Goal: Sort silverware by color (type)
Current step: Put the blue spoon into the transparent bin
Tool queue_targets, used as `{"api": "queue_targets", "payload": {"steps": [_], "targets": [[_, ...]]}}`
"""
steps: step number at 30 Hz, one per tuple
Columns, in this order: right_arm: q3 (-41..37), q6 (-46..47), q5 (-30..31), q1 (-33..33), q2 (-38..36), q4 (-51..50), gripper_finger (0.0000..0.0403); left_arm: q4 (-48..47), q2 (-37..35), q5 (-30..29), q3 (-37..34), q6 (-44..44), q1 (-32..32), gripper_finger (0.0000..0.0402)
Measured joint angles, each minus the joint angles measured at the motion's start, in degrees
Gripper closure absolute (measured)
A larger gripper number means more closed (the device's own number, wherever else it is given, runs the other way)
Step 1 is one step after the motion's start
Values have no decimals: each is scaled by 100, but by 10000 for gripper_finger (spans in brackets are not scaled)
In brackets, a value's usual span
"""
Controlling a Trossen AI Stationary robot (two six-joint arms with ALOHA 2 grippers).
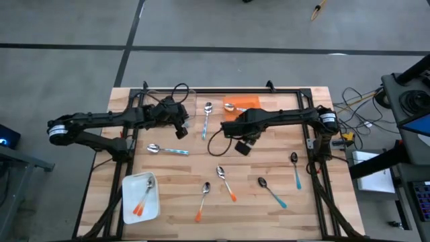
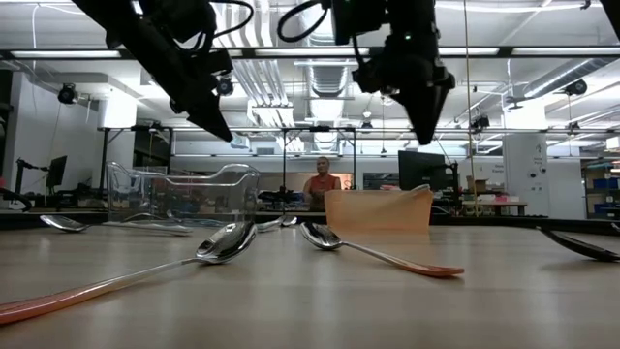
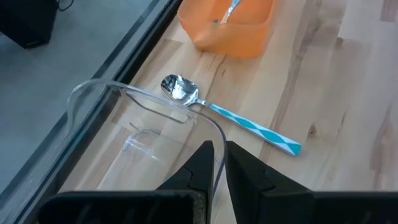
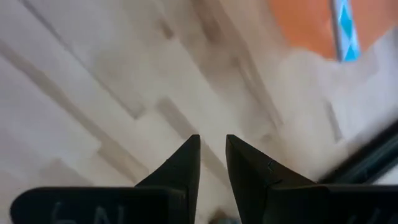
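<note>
Small metal spoons with orange, light-blue, teal plastic handles (image 1: 203,202) scattered on wood table (image 1: 248,202) in front of orange bin (image 1: 236,109); light, stiff, slick, low-lying, so pinch mid-handle; left gripper (image 3: 218,163) nearly closed, empty, over clear container (image 3: 130,118); right gripper (image 4: 212,163) narrowly parted, empty, just beside orange bin.

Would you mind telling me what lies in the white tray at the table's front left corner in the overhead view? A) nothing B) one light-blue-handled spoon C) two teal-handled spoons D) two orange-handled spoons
D: in the high view, the white tray holds two orange-handled spoons, side by side with their orange ends toward the tray's lower left.
</note>
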Motion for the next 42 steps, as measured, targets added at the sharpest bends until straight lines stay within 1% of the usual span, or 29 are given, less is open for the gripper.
{"api": "queue_targets", "payload": {"steps": [2, 5, 8, 12, 14, 17, 20, 25, 29, 32, 35, 39, 42], "targets": [[-24, -4, -137, 20, -14, -129, 335, -5, 58, 0, 0, 55, 0, 379], [-135, -35, -675, 156, -36, -159, 335, -5, 140, -2, 0, 146, 0, 379], [-305, -84, -1100, 449, -45, -150, 335, 5, 184, -2, 0, 151, 0, 379], [-532, 14, -1330, 886, -59, -89, 335, 30, 191, -2, 6, 170, 0, 379], [-669, 148, -1398, 1088, -81, 54, 335, 30, 191, -3, 6, 170, 0, 379], [-870, 242, -1675, 1376, -125, 310, 335, 34, 189, -4, 7, 170, 0, 379], [-1132, 479, -1777, 1587, -310, 435, 335, 56, 189, -4, 7, 170, 0, 379], [-1632, 1081, -1752, 1739, -838, 742, 335, 73, 187, -2, 13, 134, 0, 379], [-2239, 1495, -1754, 1789, -1453, 1554, 335, 83, 185, -2, 15, 127, 0, 379], [-2827, 1781, -1710, 1818, -1896, 2246, 335, 165, 185, -2, 15, 127, 0, 379], [-3408, 2158, -1651, 1912, -2261, 2734, 335, 196, 183, -2, 15, 127, 0, 379], [-3970, 2932, -1701, 2016, -2526, 3217, 335, 204, 183, -1, 15, 127, 0, 379], [-4181, 3448, -1999, 2073, -2580, 3361, 331, 207, 183, -2, 15, 129, 0, 379]]}}
